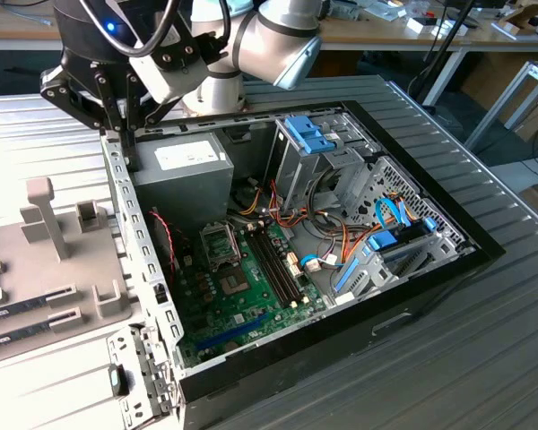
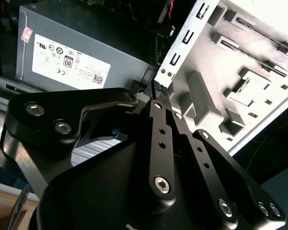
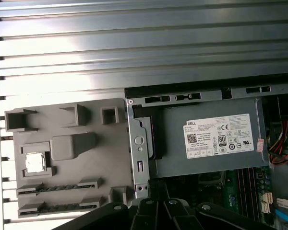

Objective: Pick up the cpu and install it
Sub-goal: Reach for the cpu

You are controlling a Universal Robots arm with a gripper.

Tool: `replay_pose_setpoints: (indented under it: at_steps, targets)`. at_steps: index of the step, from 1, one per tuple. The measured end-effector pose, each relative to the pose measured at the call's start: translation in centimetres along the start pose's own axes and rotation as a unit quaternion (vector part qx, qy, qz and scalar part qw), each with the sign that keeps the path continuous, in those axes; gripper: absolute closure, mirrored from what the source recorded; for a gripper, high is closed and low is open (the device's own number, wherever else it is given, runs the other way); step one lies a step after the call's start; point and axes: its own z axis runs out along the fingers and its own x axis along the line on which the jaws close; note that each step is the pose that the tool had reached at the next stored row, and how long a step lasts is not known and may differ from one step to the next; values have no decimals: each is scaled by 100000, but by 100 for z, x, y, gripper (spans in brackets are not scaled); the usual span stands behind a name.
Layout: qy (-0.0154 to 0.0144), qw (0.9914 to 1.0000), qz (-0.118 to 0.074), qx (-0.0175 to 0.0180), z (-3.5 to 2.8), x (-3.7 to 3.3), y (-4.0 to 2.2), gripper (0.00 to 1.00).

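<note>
The cpu (image 3: pixel 35 163), a small silver square chip, lies in a square recess of the grey holder block (image 3: pixel 72 146) beside the open computer case. My gripper (image 1: pixel 123 133) hangs above the case's side wall, next to the grey power supply (image 1: pixel 184 170), some way from the cpu. In the second wrist view its black fingers (image 2: pixel 156 124) meet at the tips and hold nothing; the gripper (image 2: pixel 159 91) is shut. The hinged metal socket frame (image 1: pixel 220 245) sits on the green motherboard (image 1: pixel 242 305) inside the case.
Two long memory sticks (image 3: pixel 57 187) lie in slots of the holder block below the cpu. Drive cages (image 1: pixel 309 148), blue connectors and loose cables (image 1: pixel 341 242) crowd the case on the exterior view's right. The ribbed metal table (image 3: pixel 134 43) surrounds everything.
</note>
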Motion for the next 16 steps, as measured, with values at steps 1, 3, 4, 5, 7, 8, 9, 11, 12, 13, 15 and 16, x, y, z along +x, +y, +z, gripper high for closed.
replay_pose_setpoints:
  at_steps: [1, 3, 4, 5, 7, 8, 9, 11, 12, 13, 15, 16]
  targets:
    - [2, 100000, -4, 4, 0, 1, 0, 90]
    - [-1, 100000, 1, 1, 0, 6, 0, 90]
    - [2, 100000, 0, 5, 0, 8, -1, 90]
    - [3, 100000, 1, 6, 0, 11, -1, 90]
    - [-1, 100000, 0, 2, 1, 14, -1, 90]
    - [5, 100000, 0, 5, 0, 16, -1, 90]
    - [1, 100000, 1, 5, 1, 17, -1, 90]
    - [1, 100000, -2, 1, 1, 23, -2, 90]
    - [1, 100000, -1, 2, 2, 24, -2, 90]
    - [2, 100000, 1, 5, 2, 26, -2, 90]
    - [0, 100000, 3, 1, 3, 32, -2, 90]
    - [3, 100000, -1, 4, 4, 36, -3, 90]
